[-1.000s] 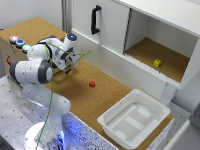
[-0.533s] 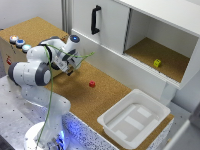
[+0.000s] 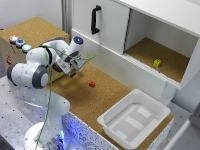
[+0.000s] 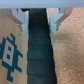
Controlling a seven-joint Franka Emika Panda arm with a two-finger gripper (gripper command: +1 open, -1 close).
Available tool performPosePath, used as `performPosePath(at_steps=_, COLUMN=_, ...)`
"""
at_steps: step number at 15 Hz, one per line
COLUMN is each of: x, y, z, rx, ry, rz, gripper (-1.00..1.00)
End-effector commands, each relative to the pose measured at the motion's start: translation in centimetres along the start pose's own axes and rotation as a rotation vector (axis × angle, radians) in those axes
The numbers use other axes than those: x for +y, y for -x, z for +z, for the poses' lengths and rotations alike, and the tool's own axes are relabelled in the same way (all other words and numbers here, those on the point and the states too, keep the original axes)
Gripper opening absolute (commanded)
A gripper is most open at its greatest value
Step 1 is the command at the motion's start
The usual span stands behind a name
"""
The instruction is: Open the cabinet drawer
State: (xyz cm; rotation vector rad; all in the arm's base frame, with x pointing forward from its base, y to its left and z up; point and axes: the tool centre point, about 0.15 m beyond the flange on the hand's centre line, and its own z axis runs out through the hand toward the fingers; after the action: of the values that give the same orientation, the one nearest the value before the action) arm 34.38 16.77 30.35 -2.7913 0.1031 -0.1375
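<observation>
Cork floor [image 3: 107, 102]; wrist view alone shows claw [image 4: 38, 19] part open, a dark ribbed object between its fingers.

Single white arm [image 3: 35, 75] rising from a round base [image 3: 42, 137] at the exterior view's lower left. The lower link stands upright; a large rounded joint bends the upper links over toward the exterior view's right. The wrist [image 3: 76, 46], carrying a lit blue ring, tips downward. The gripper [image 3: 74, 71] hangs below the wrist, low over the surface; its fingers are too small and dark to separate in the exterior view. A thin green cable [image 3: 50, 100] loops along the arm. In the wrist view, both pale fingers [image 4: 20, 16] stand apart with a small gap between them and a dark ribbed object in it.
</observation>
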Motion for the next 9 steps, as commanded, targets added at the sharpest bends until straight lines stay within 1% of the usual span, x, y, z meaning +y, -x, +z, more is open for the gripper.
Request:
performPosePath(at_steps=1, x=5.9, y=0.8, z=0.6, rx=0.024, ry=0.022, rz=0.047, gripper=-1.0)
performPosePath(at_steps=5, x=7.5, y=0.8, z=-0.4, rx=0.026, ry=0.04, rz=0.079, gripper=-1.0)
performPosePath(at_steps=6, x=7.7, y=0.8, z=-0.7, rx=0.026, ry=0.047, rz=0.086, gripper=1.0)
performPosePath(at_steps=7, x=7.5, y=0.9, z=-1.1, rx=0.034, ry=0.046, rz=0.077, gripper=1.0)
performPosePath(at_steps=8, x=6.8, y=1.0, z=-1.5, rx=0.028, ry=0.053, rz=0.036, gripper=1.0)
performPosePath(at_steps=9, x=6.0, y=1.4, z=-1.8, rx=0.005, ry=0.093, rz=-0.024, gripper=1.0)
